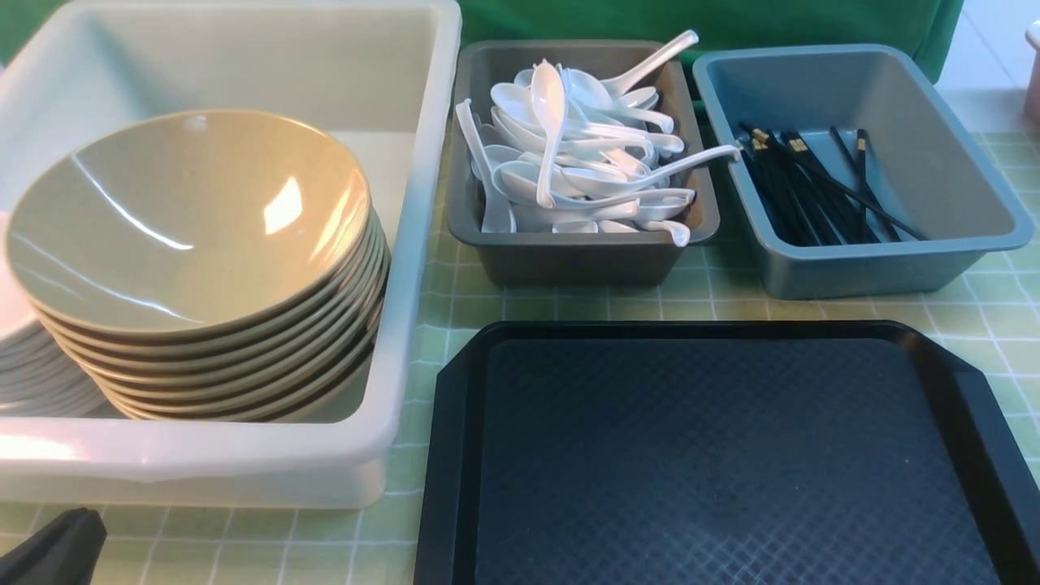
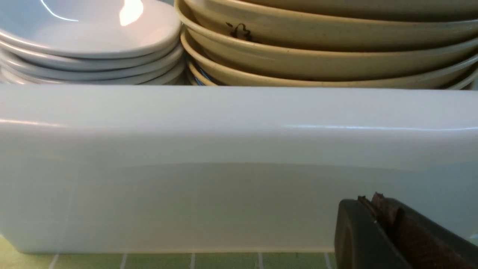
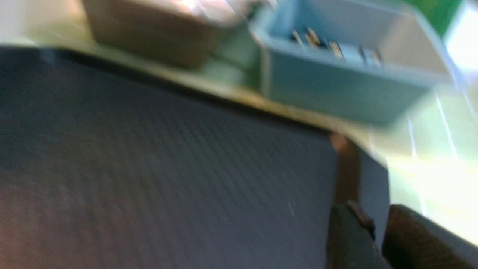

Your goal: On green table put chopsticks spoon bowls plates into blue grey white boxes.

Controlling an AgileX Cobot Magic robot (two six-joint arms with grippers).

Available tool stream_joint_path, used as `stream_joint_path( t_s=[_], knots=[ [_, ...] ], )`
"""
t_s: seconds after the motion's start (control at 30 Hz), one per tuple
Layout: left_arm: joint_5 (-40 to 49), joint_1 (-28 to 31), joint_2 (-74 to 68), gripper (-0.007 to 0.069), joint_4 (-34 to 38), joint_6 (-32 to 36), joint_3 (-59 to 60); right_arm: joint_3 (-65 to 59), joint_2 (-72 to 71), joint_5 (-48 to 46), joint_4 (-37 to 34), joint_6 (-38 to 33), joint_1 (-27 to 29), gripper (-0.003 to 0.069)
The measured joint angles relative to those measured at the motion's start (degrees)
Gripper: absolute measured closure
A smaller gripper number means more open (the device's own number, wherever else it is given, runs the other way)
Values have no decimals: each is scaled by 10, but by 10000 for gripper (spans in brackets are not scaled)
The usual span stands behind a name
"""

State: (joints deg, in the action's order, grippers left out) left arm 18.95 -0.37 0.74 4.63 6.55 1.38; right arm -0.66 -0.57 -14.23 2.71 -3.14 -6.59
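A stack of beige bowls (image 1: pixel 191 219) and a stack of white plates (image 1: pixel 24 357) sit in the white box (image 1: pixel 406 244) on the left. White spoons (image 1: pixel 569 154) fill the grey box (image 1: pixel 569 260). Black chopsticks (image 1: pixel 812 187) lie in the blue box (image 1: pixel 894 260). My left gripper (image 2: pixel 369 201) is shut and empty, held above the table just outside the white box's near wall (image 2: pixel 224 149); its tip shows at the front view's lower left corner (image 1: pixel 57 548). My right gripper (image 3: pixel 377 209) hovers over the black tray's right rim, jaws slightly apart with nothing between them. That view is blurred.
A large black tray (image 1: pixel 715 455) with nothing on it lies in front of the grey and blue boxes. A green checked cloth (image 1: pixel 455 309) covers the table. The bowls (image 2: pixel 317 56) and plates (image 2: pixel 86 41) rise above the white box's rim.
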Motion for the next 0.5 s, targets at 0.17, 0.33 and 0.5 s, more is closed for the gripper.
stream_joint_path(
  t_s=[0.17, 0.33, 0.5],
  knots=[
    [-2, 0, 0, 626, 0, 0, 0, 1, 0, -15, 6, 39, 66, 497],
    [-2, 0, 0, 626, 0, 0, 0, 1, 0, -14, 8, 44, 86, 493],
    [-2, 0, 0, 626, 0, 0, 0, 1, 0, -14, 8, 45, 97, 487]
  ],
)
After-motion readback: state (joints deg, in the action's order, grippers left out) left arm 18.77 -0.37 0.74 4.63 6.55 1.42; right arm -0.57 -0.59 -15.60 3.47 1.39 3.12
